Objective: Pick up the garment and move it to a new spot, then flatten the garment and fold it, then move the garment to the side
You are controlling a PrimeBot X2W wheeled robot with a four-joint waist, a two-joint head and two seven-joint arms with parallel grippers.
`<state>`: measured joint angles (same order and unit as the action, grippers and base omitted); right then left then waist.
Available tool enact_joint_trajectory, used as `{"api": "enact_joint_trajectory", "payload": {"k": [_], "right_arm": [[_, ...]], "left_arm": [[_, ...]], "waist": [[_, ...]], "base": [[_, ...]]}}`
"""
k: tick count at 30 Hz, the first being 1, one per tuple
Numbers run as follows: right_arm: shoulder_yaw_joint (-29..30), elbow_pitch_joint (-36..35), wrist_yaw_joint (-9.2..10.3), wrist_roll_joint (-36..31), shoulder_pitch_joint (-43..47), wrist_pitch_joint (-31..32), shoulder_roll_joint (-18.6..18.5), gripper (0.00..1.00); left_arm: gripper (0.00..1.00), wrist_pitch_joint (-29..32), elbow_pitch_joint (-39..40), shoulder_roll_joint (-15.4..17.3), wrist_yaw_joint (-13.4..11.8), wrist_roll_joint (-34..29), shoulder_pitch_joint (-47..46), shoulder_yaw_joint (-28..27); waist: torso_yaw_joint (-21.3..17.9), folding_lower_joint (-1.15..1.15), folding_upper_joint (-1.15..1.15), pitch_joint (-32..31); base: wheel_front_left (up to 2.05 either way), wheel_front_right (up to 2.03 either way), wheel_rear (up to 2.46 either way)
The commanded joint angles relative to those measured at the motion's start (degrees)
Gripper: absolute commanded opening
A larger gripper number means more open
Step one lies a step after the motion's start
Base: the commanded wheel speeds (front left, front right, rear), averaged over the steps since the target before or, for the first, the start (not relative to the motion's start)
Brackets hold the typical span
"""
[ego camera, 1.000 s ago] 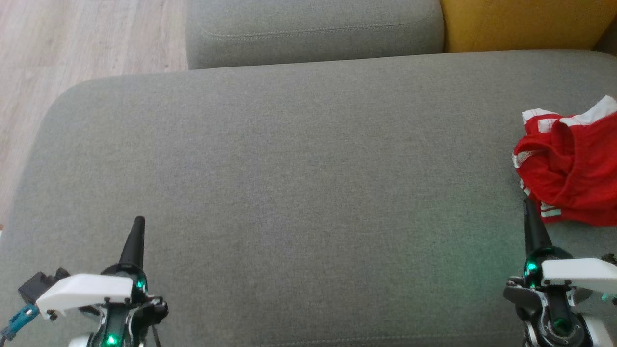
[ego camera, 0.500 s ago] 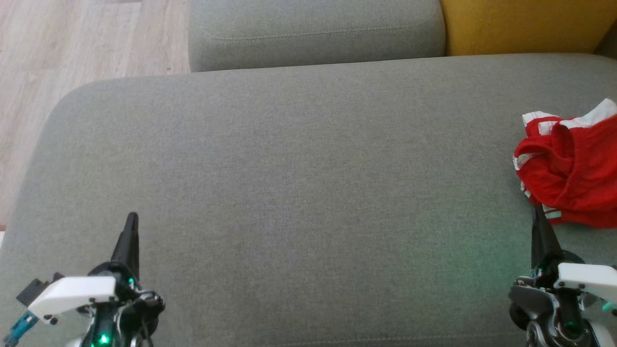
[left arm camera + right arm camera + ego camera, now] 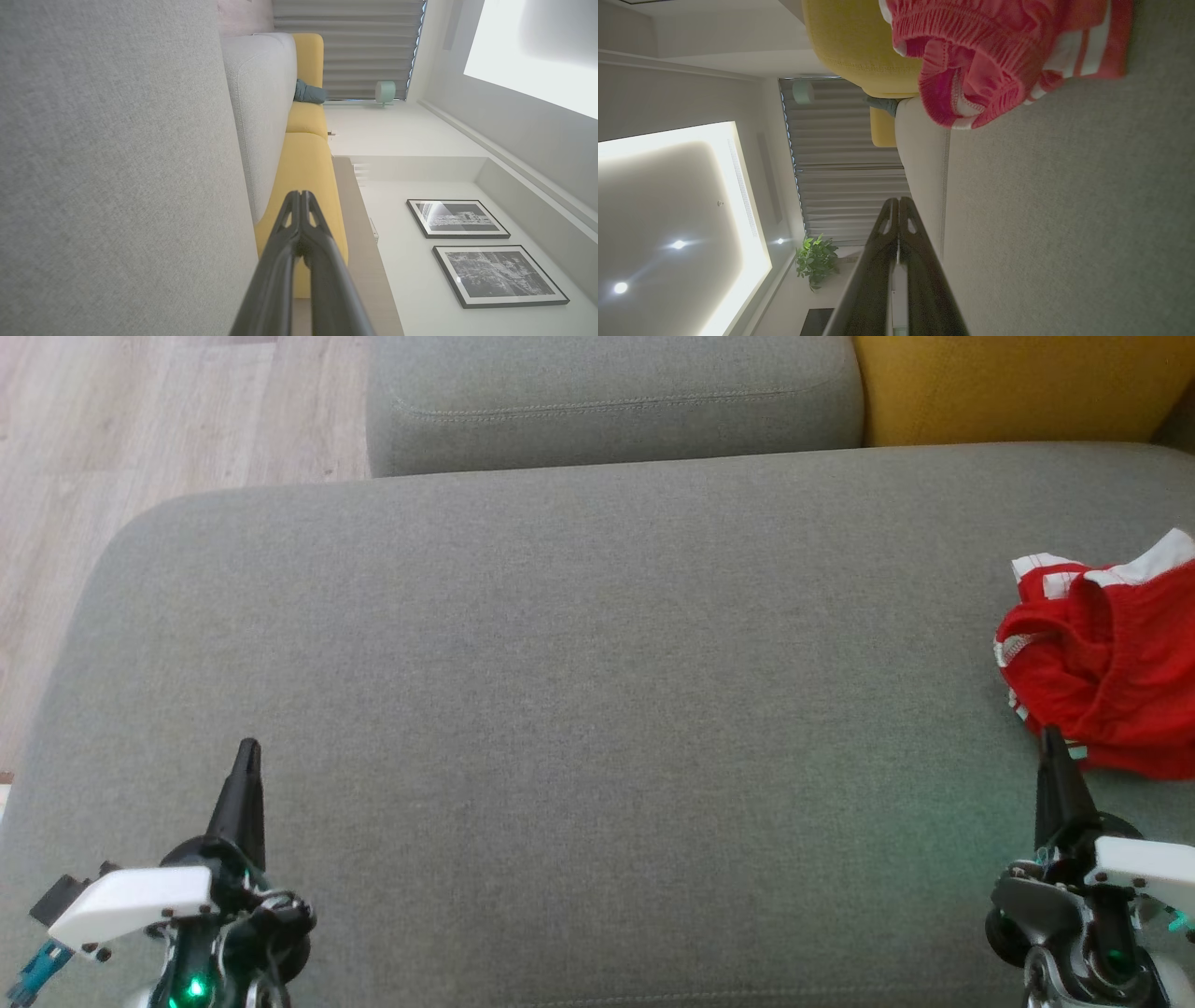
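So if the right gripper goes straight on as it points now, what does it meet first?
Most likely the left edge of the red garment: the right gripper, jaws shut, has its tip right at that edge. Its height over the seat is unclear, so it may only graze it.

Ahead of the left tool (image 3: 247, 747), and between it and the right tool (image 3: 1052, 735), the grey sofa seat (image 3: 579, 709) lies flat and open. Just ahead of the right tool's tip, the crumpled red garment (image 3: 1111, 663) bars the way. A grey back cushion (image 3: 607, 401) walls the far edge.
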<state>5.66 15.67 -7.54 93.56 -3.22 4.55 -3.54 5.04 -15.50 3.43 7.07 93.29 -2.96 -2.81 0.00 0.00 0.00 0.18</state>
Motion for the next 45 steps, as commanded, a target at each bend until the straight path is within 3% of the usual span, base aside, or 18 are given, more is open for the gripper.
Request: {"api": "enact_joint_trajectory", "payload": {"k": [1, 45], "right_arm": [[-1.1, -1.8, 0.05, 0.2, -2.8, 0.4, -0.7, 0.00], [-0.3, -1.7, 0.05, -0.5, -2.9, 1.0, -0.2, 0.00]], "left_arm": [[0.00, 0.3, 1.5, 0.5, 0.4, 0.0, -3.1, -2.3], [0.00, 0.8, 1.5, 0.0, 0.4, -0.5, -3.2, -3.0]], "waist": [[0.0, 0.00, 0.00, 0.0], [0.0, 0.00, 0.00, 0.0]], "base": [[0.00, 0.00, 0.00], [0.00, 0.00, 0.00]]}}
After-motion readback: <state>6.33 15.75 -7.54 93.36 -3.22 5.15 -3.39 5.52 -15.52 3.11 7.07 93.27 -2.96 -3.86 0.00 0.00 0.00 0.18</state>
